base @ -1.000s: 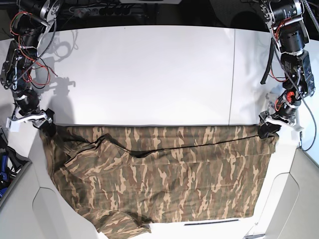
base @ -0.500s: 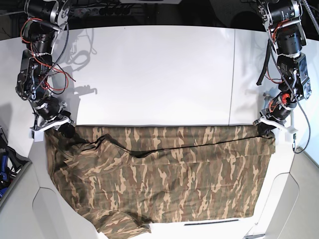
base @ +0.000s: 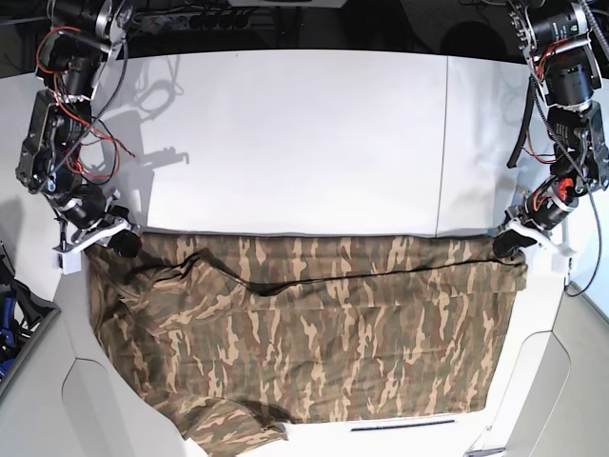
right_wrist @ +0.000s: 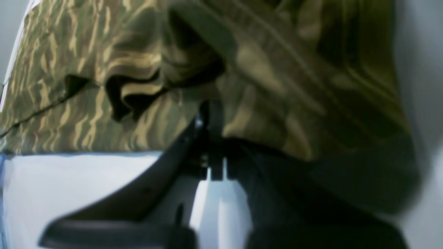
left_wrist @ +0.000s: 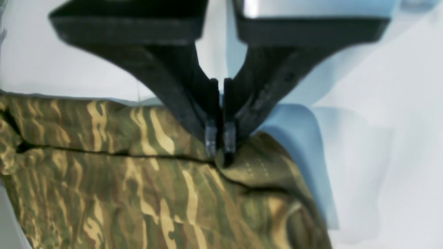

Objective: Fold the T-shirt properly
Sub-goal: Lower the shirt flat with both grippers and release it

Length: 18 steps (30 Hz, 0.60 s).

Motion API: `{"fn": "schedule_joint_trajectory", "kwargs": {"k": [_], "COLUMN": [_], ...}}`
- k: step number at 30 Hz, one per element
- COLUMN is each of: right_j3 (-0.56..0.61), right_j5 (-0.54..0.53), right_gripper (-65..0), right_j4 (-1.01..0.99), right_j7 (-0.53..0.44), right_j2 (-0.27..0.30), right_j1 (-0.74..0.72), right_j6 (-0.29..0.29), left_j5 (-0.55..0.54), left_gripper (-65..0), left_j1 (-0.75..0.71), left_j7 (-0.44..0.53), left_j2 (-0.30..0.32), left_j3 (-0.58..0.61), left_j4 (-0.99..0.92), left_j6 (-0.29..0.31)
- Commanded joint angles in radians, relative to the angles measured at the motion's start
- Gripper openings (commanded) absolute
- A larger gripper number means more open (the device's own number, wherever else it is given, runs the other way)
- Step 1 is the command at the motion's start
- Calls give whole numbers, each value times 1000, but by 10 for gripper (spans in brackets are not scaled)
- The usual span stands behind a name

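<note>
Left gripper (left_wrist: pixel 219 140) is clenched on the T-shirt (base: pixel 304 333) at its 3 o'clock top corner, a pinch of camouflage cloth between the black fingers (left_wrist: pixel 211 135). Right gripper (base: pixel 112 238) is clamped on the 9 o'clock top corner, cloth bunched over it. The shirt spreads across the white table (base: pixel 285 133) at 6 o'clock, its lower part resting on the table top.

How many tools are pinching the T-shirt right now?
2. The left tool is shut on the T-shirt at its far corner on the base view's right; the right tool is shut on the far corner on that view's left.
</note>
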State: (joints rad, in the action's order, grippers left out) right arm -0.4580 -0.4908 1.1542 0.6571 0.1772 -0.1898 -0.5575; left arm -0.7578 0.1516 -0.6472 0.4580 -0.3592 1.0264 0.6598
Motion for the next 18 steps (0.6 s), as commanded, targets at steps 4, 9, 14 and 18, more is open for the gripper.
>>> {"fn": "schedule_joint_trajectory", "kwargs": {"k": [4,9,14,18], "right_j3": [-4,-5,-13,-29], "right_j5": [-60,-66,-112,-151], "right_gripper": [-650,-650,-650,-650], "right_j4": [92,179,279,348], "right_j7": [0,11,50,76], "right_j2": [16,23,27,27], "right_j1": [50,137,228,291], "right_j6": [-16,-15,-16,-15], "left_j5": [-55,-77,-76,-76], "left_gripper": [-650,-650,-650,-650], "left_j1": [-34,-154,-277,-354], "left_j7": [-1,-9,-9,-9], "left_j2": [30,29,30,29], "left_j3": [-21,-44,-80,-113], "left_j4": [56,216,373,453], "left_j6": [19,26,26,25]}}
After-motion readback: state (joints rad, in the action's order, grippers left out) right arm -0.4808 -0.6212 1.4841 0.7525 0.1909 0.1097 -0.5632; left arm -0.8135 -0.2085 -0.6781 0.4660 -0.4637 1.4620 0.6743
